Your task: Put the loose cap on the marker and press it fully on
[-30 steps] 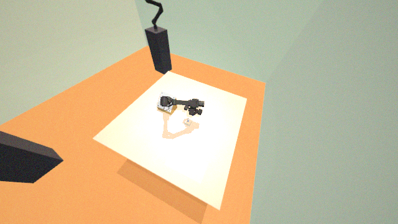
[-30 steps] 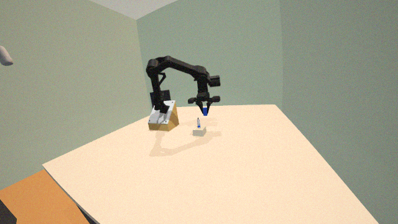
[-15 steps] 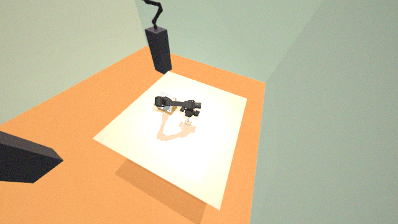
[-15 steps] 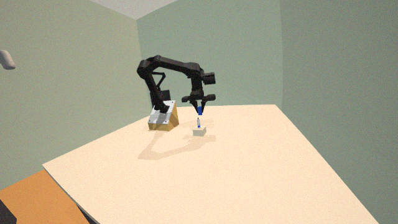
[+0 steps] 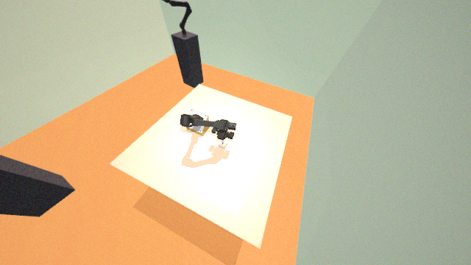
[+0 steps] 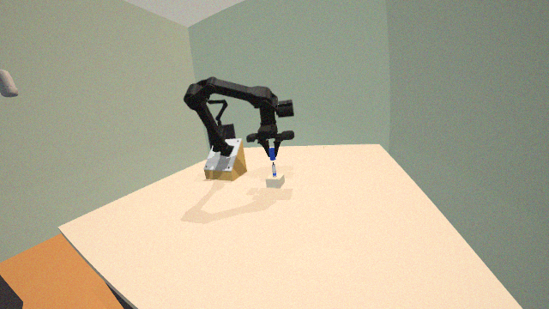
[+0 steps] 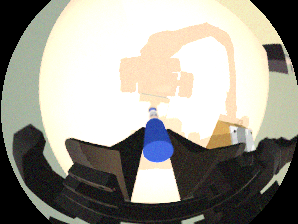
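Note:
The blue cap (image 6: 272, 154) (image 7: 158, 145) is held upright between the fingertips. My gripper (image 6: 273, 155) (image 7: 158, 141) is shut on it, pointing down. The marker (image 6: 274, 169) (image 7: 153, 113) stands upright in the holder block (image 6: 274, 182) (image 5: 222, 146), its tip up. In the exterior view the cap hangs just above the marker's tip, with a small gap between them. In the wrist view the cap hides part of the marker, and the marker shows just beyond the cap's far end. In the top view the arm hides the cap.
The arm's base stands on a wedge-shaped wooden mount (image 5: 202, 131) (image 6: 239, 166) (image 7: 221, 135) with a pale plate, to the left of the holder block in the exterior view. A tall dark box (image 5: 188, 60) stands behind the table in the top view.

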Action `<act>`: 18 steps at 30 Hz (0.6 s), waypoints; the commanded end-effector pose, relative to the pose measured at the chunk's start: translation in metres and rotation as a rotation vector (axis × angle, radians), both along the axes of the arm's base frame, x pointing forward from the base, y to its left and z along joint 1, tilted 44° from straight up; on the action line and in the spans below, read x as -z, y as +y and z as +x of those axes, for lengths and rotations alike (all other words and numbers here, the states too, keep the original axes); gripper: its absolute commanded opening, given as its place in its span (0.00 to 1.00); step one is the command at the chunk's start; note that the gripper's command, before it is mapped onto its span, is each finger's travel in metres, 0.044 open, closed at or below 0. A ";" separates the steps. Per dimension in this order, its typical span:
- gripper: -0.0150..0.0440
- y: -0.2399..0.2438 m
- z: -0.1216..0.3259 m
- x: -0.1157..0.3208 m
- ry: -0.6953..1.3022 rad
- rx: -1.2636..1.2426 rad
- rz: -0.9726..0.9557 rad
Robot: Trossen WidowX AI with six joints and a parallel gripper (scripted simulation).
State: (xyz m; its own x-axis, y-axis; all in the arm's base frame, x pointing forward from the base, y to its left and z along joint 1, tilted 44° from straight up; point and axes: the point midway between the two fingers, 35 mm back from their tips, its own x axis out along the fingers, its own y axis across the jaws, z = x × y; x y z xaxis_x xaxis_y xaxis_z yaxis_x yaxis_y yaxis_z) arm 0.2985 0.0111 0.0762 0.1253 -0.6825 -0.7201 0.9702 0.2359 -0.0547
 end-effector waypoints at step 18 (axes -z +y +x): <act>0.25 -0.021 0.005 0.022 0.000 -0.006 -0.004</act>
